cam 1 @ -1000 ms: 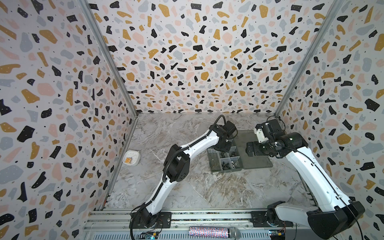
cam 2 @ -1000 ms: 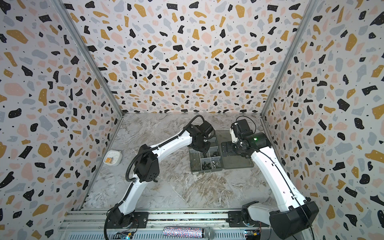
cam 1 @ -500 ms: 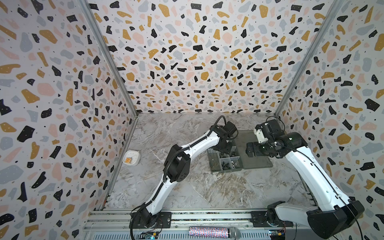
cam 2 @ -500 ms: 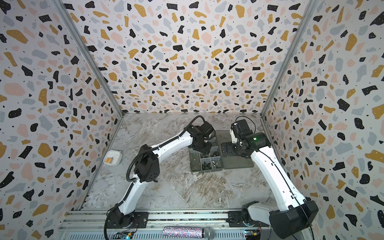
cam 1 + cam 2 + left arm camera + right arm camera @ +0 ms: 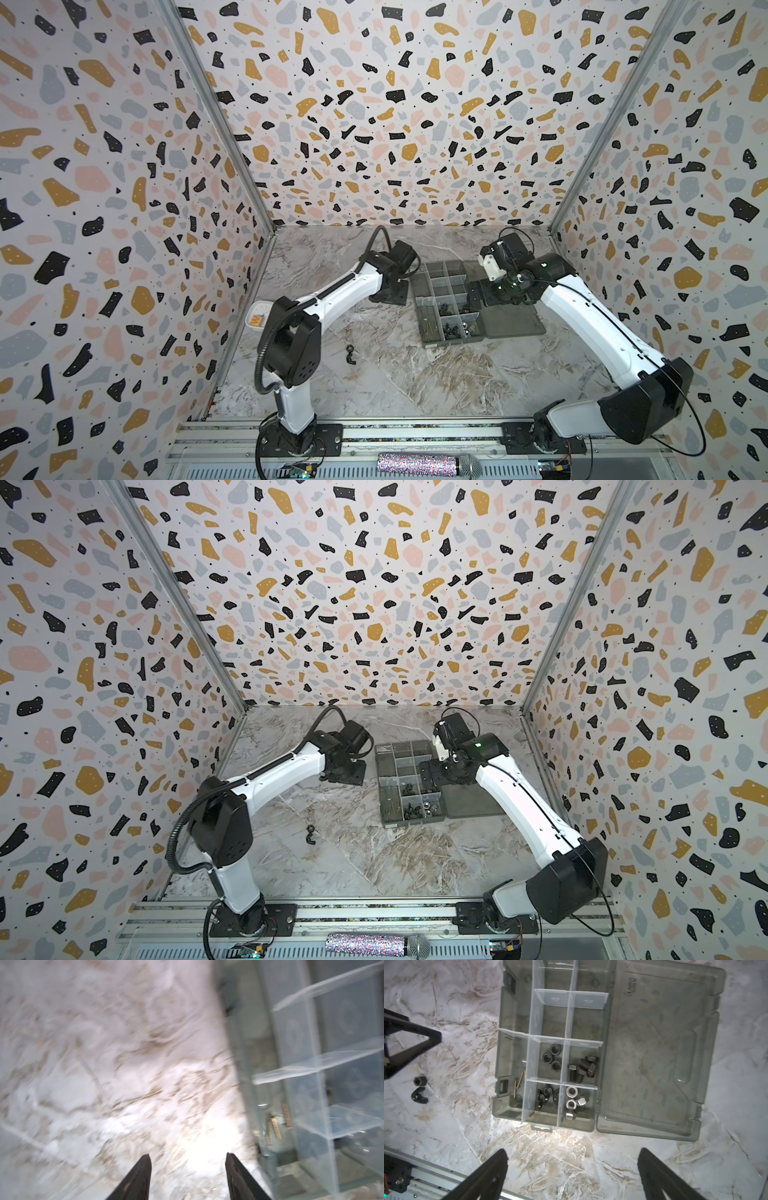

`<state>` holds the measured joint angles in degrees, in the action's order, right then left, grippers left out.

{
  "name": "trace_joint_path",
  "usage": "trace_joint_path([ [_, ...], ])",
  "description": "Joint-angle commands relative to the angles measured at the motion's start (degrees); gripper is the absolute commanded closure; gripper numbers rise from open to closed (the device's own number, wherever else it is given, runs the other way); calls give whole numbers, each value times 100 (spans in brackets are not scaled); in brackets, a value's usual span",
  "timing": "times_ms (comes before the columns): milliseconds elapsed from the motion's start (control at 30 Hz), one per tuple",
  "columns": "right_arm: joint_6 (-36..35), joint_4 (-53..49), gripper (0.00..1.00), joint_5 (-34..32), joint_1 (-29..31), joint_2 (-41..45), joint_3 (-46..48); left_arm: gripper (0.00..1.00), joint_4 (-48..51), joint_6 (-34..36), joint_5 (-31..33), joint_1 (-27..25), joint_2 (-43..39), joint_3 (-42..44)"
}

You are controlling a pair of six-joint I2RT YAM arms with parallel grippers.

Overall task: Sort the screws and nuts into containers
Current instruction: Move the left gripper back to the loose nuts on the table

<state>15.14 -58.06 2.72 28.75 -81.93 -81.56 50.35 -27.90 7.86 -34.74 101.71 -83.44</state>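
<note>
A smoky-grey translucent plastic organiser box [image 5: 441,271] lies on the marble-patterned table [image 5: 395,386], its lid [image 5: 515,326] open flat on the right. Two small black nuts [image 5: 351,354] lie well apart from the box. The left gripper [image 5: 390,296] is just beside the box; the right gripper [image 5: 478,294] is above it.

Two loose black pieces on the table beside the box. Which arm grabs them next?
Left, likely. The left hand is open, empty, just left of the box, on the same side as the loose pieces. The right hand hangs over the box, farther off.
</note>
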Motion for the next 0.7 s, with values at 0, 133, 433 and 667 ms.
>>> trace_joint_path([
  [0,64,277,1,341,317,-200,-280,42,-83,-319,307,109,-523,748],
  [133,-49,446,1,656,696,-661,-487,42,-116,-557,351,306,-1142,1565],
  [433,-324,446,1,789,1132,-1493,-1162,43,-221,-907,374,546,-1962,2755],
  [667,-341,375,1,694,1155,-1707,-1370,47,-567,-989,226,591,-2042,3273],
])
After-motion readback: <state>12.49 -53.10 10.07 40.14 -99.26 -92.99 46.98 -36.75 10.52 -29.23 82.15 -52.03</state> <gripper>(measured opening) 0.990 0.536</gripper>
